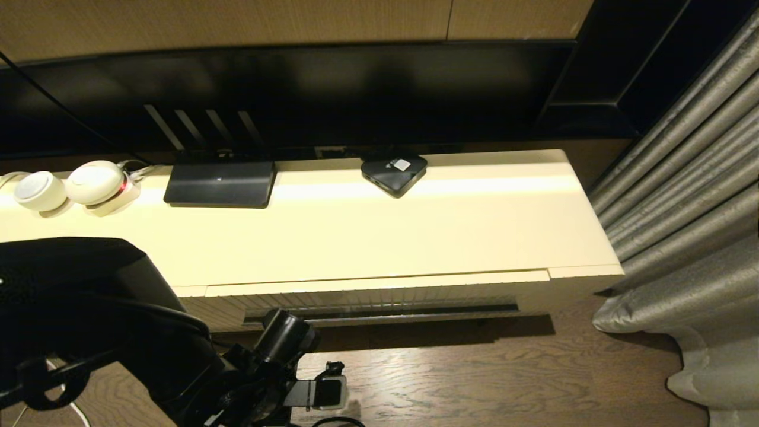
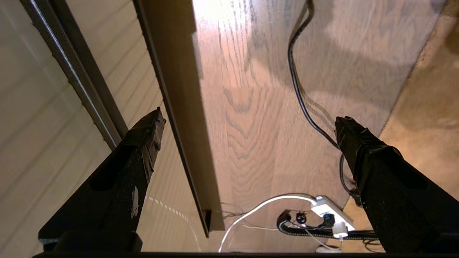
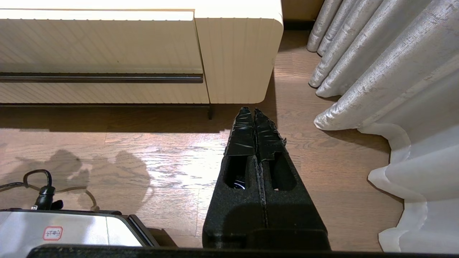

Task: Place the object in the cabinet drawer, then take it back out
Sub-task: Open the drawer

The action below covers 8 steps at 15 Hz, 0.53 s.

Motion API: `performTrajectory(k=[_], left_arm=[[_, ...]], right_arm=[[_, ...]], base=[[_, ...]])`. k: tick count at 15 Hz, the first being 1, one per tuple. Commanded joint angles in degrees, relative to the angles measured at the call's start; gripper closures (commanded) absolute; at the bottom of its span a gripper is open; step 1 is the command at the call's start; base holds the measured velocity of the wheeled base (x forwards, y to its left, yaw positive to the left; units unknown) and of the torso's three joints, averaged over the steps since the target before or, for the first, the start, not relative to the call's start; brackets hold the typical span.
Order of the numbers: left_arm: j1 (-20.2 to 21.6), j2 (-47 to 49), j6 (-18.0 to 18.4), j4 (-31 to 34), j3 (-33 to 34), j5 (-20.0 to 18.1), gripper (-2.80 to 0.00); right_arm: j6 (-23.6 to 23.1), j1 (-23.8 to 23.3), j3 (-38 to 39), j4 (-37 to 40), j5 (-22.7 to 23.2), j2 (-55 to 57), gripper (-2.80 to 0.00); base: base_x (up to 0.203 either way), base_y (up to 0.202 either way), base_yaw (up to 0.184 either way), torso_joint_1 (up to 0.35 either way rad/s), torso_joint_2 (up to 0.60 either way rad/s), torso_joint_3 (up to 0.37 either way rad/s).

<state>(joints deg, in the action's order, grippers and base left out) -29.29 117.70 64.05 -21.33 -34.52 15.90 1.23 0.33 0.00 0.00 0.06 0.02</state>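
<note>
Left gripper (image 2: pixel 247 120) beside cabinet drawer (image 2: pixel 43 118).

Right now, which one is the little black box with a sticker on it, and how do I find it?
Find the long cream cabinet under the dark TV. Along its back edge, towards the curtain side, sits the small black square box. Unlike the bigger flat black box to its left, it is turned cornerwise and has a pale square sticker on top.

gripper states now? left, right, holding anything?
Left gripper: open, empty, beside the cabinet drawer front.
Right gripper: closed, empty, parked over the floor.
</note>
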Motion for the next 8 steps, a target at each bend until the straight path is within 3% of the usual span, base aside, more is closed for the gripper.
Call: performTrajectory(k=[1, 8], left_arm=[[0.42, 1.24, 0.2, -0.11, -1.11, -0.08, -2.8], [1.26, 2.36, 0.11, -0.46, -3.62, -0.15, -2.8]], right_arm=[[0.0, 0.02, 0.03, 0.0, -0.06, 0.06, 0.0], [0.0, 0.02, 0.08, 0.0, 0.03, 0.06, 0.0]], base=[[0.0, 0.0, 0.0, 0.0, 0.0, 0.0], [0.0, 0.0, 0.0, 0.0, 0.0, 0.0]])
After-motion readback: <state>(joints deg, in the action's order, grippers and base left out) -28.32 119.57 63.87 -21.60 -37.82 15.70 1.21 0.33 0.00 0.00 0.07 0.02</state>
